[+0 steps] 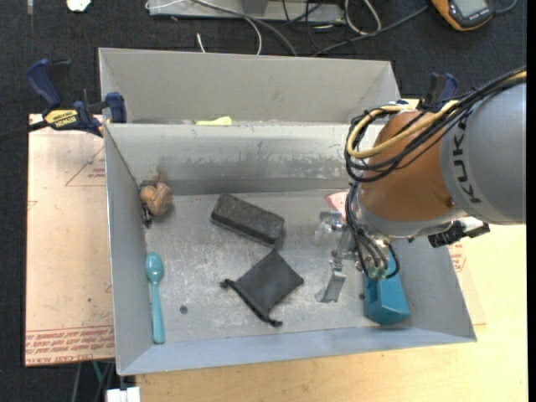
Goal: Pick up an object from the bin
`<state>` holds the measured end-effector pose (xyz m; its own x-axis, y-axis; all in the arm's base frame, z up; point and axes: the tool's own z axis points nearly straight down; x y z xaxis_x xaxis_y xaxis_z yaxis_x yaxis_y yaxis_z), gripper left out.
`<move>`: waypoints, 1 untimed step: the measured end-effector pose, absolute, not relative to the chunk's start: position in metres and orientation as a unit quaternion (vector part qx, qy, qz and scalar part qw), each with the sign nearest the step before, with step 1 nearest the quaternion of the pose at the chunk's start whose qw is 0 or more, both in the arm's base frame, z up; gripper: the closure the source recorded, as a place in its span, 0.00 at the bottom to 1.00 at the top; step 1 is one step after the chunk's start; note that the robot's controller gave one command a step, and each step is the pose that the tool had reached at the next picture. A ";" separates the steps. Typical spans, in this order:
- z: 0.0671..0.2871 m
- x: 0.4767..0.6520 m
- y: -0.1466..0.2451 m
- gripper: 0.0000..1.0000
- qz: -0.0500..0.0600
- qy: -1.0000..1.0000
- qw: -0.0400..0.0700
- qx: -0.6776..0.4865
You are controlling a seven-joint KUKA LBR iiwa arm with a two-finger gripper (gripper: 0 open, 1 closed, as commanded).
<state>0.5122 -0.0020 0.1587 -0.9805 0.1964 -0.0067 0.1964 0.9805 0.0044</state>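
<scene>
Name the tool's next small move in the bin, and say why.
Probably a short sideways shift toward the black flat fabric pouch, then a descent onto it. The tool hangs over a bare patch of the grey metal bin, between that pouch and the blue plastic box. The box lies partly tucked beneath the wrist, so the pouch looks the easier reach.

arm point(494, 153) from the right, wrist point(402, 182) low

Spoon point(155, 296) left — block point(246, 217) behind pouch point(266, 281)
</scene>
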 end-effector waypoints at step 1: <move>0.159 0.512 -0.002 0.00 0.002 0.995 0.004 0.099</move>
